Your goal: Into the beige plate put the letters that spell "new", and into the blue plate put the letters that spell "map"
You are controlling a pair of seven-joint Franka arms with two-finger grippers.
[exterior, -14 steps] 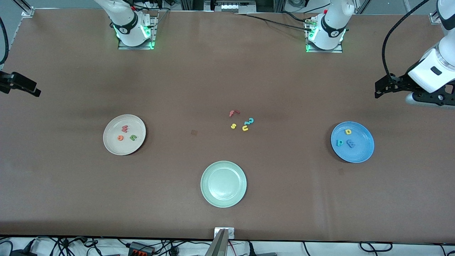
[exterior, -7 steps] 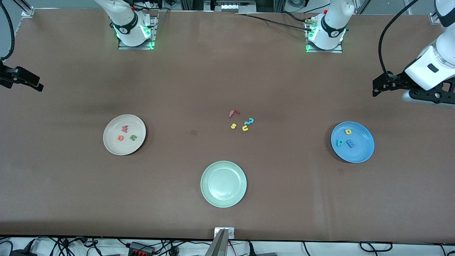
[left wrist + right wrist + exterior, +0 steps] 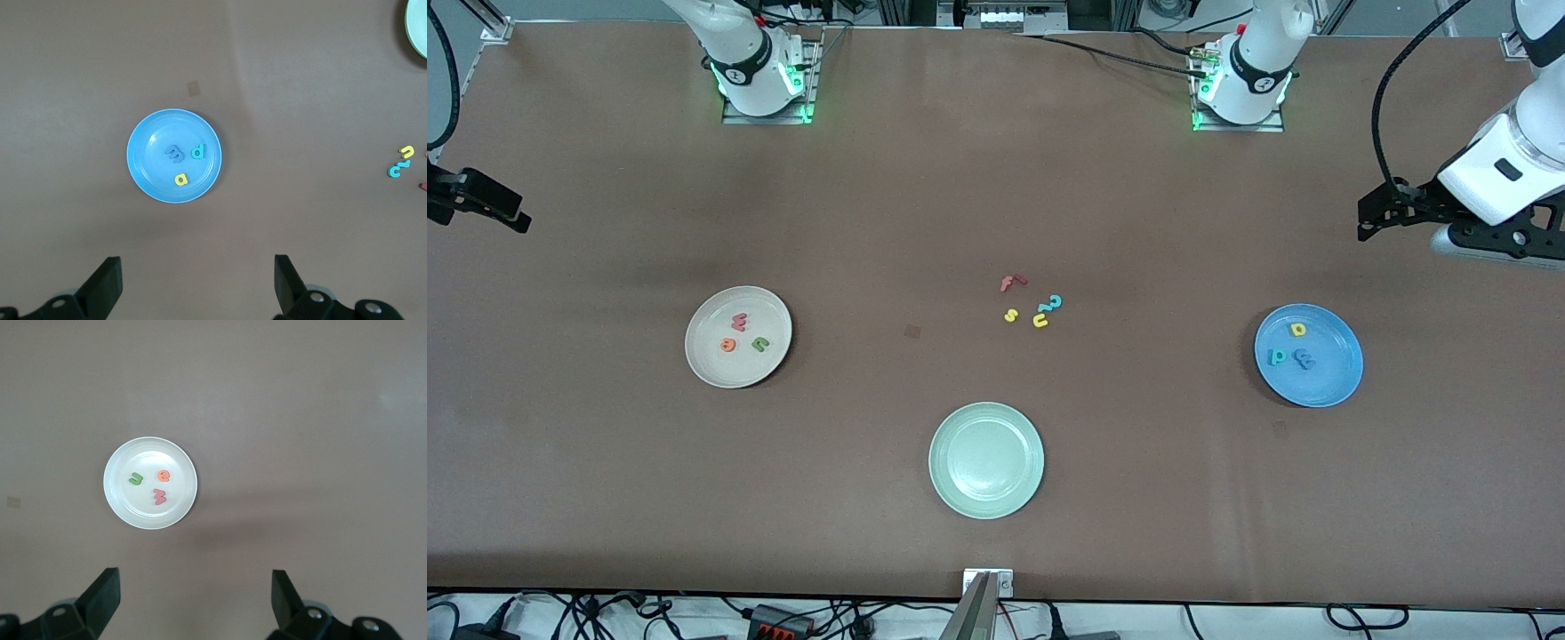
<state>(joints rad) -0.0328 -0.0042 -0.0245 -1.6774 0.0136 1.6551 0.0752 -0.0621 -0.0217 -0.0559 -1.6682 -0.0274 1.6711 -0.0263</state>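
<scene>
The beige plate (image 3: 711,357) lies toward the right arm's end of the table and holds the pinkish-red w (image 3: 739,321), orange e (image 3: 728,344) and green n (image 3: 760,343). The blue plate (image 3: 1336,378) lies toward the left arm's end and holds the yellow a (image 3: 1299,330), teal p (image 3: 1278,357) and blue m (image 3: 1304,359). My right gripper (image 3: 520,213) hangs open and empty over bare table by its end's edge; its wrist view looks down on the beige plate (image 3: 133,512). My left gripper (image 3: 1362,220) hangs open and empty over bare table; the blue plate (image 3: 148,181) shows below it.
A pale green plate (image 3: 959,491) with nothing in it lies nearest the front camera at mid-table. A red f (image 3: 1011,283), yellow s (image 3: 1011,315), yellow u (image 3: 1040,320) and teal squiggle (image 3: 1053,304) lie loose at the table's middle.
Both grippers have stayed about where they were, still open. Plates and letters have not moved.
</scene>
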